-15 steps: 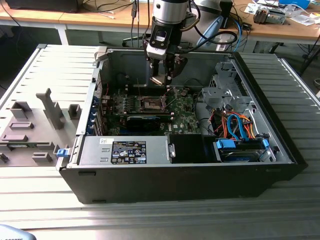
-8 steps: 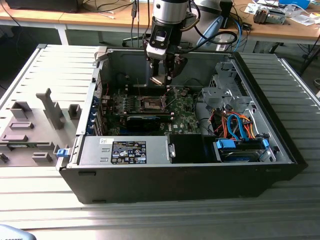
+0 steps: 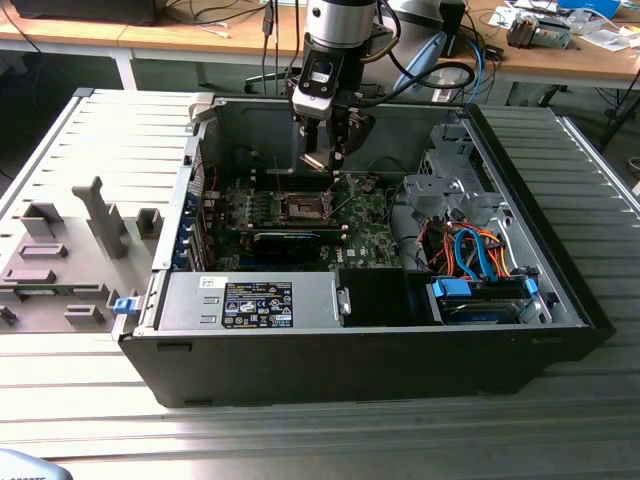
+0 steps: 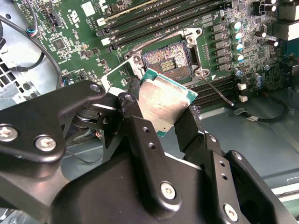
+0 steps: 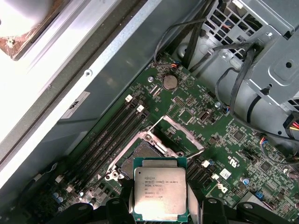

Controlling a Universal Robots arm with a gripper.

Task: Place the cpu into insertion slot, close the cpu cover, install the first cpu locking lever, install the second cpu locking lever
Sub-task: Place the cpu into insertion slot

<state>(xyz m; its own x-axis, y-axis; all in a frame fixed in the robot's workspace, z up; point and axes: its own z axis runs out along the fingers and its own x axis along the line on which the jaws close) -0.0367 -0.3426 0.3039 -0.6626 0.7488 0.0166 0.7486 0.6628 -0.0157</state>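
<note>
The arm [image 3: 340,20] points straight down; its gripper [image 3: 322,158] is part open, both black fingers [image 4: 140,135] pressing the cpu [image 4: 164,100] between the jaws.

Two black fingers [image 4: 134,122] grip the cpu [image 4: 163,100] by opposite edges, its metal top showing, tilted above the green circuit board [image 4: 79,32]. Just beyond lies the insertion slot [image 4: 170,58], pin field uncovered, beside long black memory slots [image 4: 140,16]. A thin locking lever [image 4: 217,91] juts from one corner.
</note>
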